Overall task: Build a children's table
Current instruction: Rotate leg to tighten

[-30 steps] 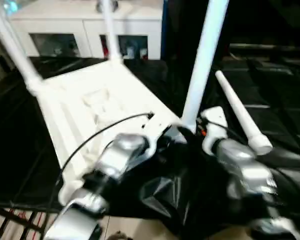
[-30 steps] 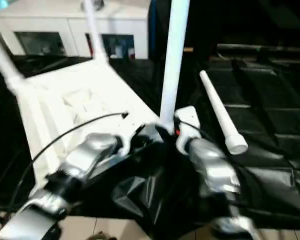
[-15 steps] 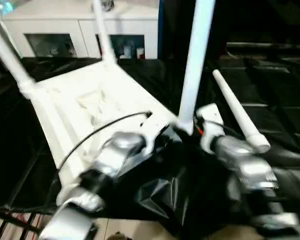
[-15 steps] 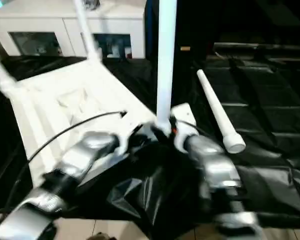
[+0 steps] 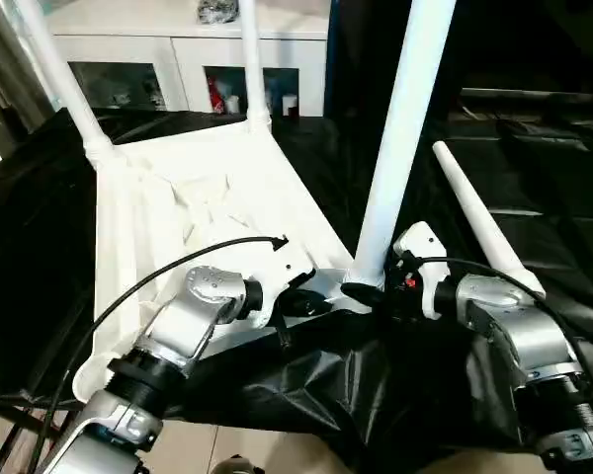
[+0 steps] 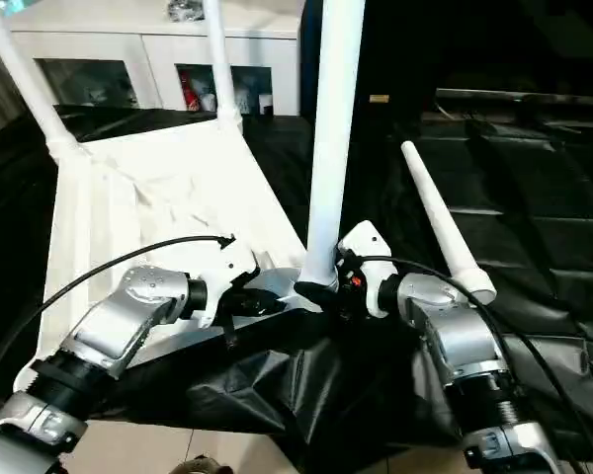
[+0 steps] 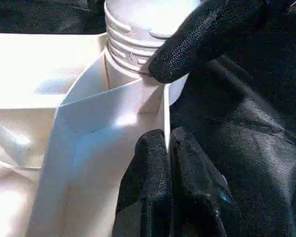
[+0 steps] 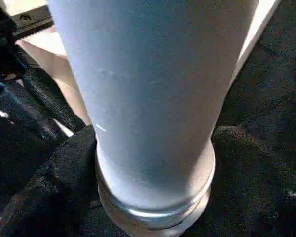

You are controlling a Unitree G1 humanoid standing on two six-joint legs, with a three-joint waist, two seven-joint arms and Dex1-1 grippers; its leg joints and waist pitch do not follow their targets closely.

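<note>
Tabletop (image 5: pixel 193 212) corner socket holds an upright leg (image 5: pixel 400 128), right claw (image 6: pixel 326 289) clamped around it, left claw (image 7: pixel 165 148) together.

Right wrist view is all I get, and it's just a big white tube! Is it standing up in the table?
Observer: Yes. That near leg stands upright at the near right corner of the upside-down tabletop, with the right end effector at its foot.
Operator: Are the other legs in too?
Observer: Two are: the far left leg and the far right leg stand in the far corners. The fourth leg lies loose on the black cloth, off to the right.
Operator: What's the other arm doing?
Observer: The left end effector is shut on the tabletop's thin edge wall, right beside your leg.
</note>
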